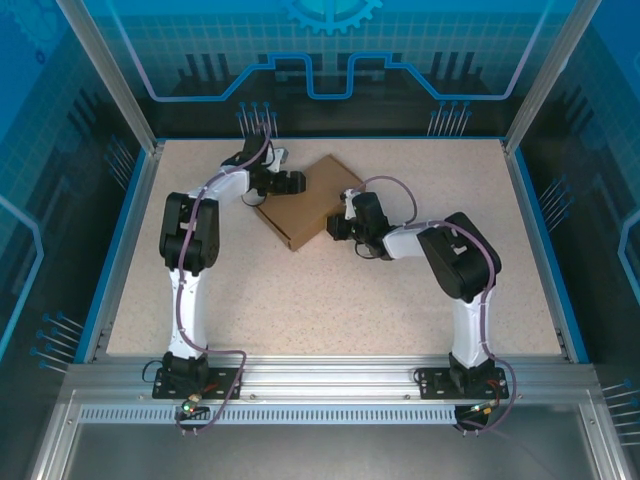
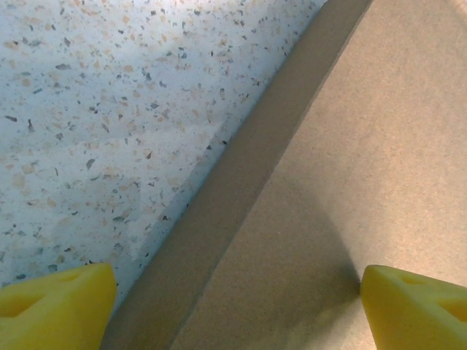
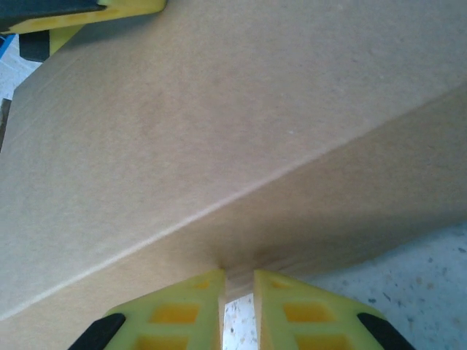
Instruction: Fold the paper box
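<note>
The paper box [image 1: 305, 200] lies closed and flat, a brown cardboard rectangle turned like a diamond at the middle back of the table. My left gripper [image 1: 283, 183] stands open at its upper left side. In the left wrist view the left gripper [image 2: 237, 292] straddles the box's edge: one yellow finger is over the table, the other over the lid [image 2: 379, 146]. My right gripper [image 1: 338, 222] sits at the box's right side. In the right wrist view the right gripper [image 3: 239, 281] is all but shut, with a thin slit between its tips, which press against the box's side wall [image 3: 343, 211].
The speckled table [image 1: 300, 300] is ringed by a blue rim and metal posts, with glass walls behind. A yellow finger of the left gripper [image 3: 109, 7] shows beyond the far edge of the box in the right wrist view.
</note>
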Controlling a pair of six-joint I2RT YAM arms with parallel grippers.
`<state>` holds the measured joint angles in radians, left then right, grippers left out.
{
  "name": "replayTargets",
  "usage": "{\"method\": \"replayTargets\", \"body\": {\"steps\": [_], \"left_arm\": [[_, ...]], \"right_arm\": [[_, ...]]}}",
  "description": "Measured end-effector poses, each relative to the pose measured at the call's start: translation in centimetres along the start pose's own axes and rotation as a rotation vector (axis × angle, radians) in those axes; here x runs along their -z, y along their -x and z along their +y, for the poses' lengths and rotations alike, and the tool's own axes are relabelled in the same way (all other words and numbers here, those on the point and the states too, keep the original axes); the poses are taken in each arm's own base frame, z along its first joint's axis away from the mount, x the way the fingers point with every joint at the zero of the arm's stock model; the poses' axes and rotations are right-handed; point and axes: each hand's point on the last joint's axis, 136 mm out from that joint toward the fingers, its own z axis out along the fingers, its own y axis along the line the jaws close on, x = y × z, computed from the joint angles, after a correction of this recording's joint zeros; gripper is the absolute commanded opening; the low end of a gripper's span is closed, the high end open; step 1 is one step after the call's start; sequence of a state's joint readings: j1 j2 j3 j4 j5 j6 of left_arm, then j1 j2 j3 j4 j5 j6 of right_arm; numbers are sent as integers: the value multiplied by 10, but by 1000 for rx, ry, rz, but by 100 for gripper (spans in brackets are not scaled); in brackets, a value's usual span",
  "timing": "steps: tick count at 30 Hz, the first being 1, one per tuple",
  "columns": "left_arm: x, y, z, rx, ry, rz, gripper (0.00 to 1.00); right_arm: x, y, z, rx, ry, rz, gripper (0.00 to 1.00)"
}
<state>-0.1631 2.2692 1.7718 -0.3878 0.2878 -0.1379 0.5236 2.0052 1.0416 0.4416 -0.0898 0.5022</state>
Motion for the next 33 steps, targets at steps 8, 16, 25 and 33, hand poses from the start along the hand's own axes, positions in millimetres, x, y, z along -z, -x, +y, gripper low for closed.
{"method": "replayTargets", "body": {"steps": [8,16,25,33], "left_arm": [[1,1,-1,-17,53,3,98],[18,13,6,-46,137,-45,99],[113,45,-11,-127,238,-282,99],[198,-2,-2,-125,348,-499,99]], "right_arm": [[34,4,-2,88,-91,6,24],[92,27,-5,218,-212,-43,34],[185,80,-4,382,-405,-200,57],[258,103,-40,392,-607,-285,99]]}}
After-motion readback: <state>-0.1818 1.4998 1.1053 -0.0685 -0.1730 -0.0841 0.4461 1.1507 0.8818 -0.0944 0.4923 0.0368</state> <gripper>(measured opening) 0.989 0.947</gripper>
